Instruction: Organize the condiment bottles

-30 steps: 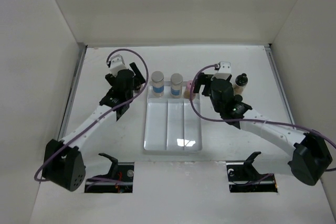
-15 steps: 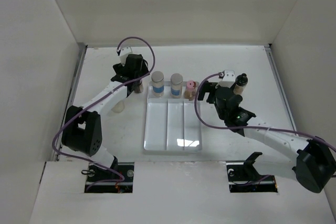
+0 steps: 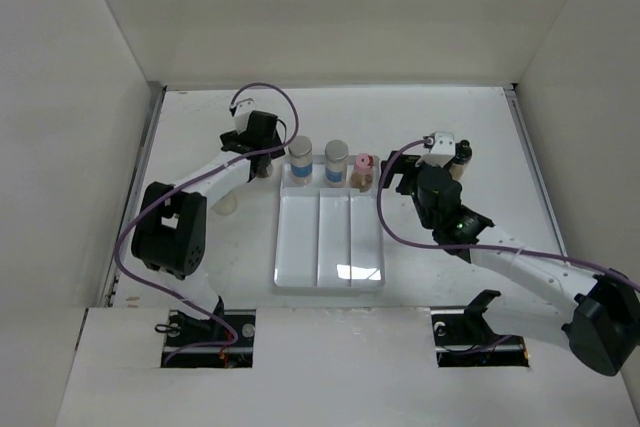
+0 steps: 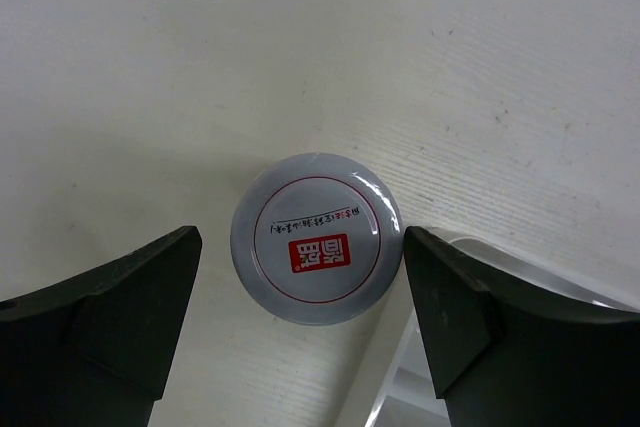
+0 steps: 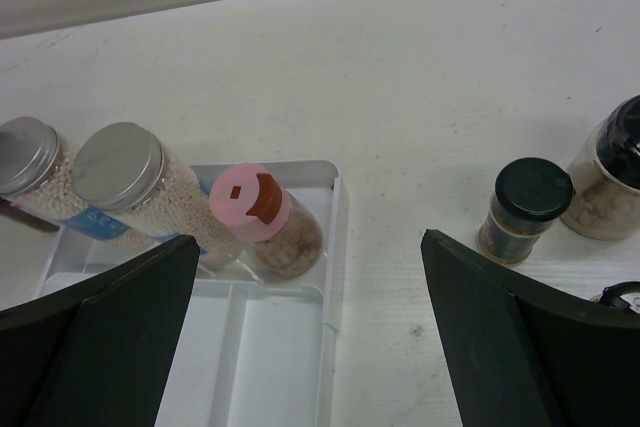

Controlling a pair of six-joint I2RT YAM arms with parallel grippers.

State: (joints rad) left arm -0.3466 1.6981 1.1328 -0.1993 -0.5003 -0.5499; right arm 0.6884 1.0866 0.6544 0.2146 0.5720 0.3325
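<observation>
My left gripper (image 3: 263, 161) is open and points down at a slant over a grey-lidded jar (image 4: 316, 239) with a red mark on its lid. The jar stands on the table just left of the white tray (image 3: 330, 247), between my fingers, which do not touch it. Two grey-lidded jars with blue labels (image 3: 300, 153) (image 3: 336, 155) and a pink-capped bottle (image 3: 362, 169) stand at the tray's far end. My right gripper (image 3: 403, 179) is open and empty, right of the pink-capped bottle (image 5: 262, 212). Two black-capped bottles, one small (image 5: 525, 202) and one larger (image 5: 610, 172), stand on the table to its right.
The tray (image 5: 290, 367) has three long compartments, bare in front of the bottles. A small pale object (image 3: 226, 204) lies on the table left of the tray. White walls close in the table on three sides.
My right gripper has barely moved, with the pink-capped bottle standing in the tray. My left gripper has come down and now hangs over the jar beside the tray.
</observation>
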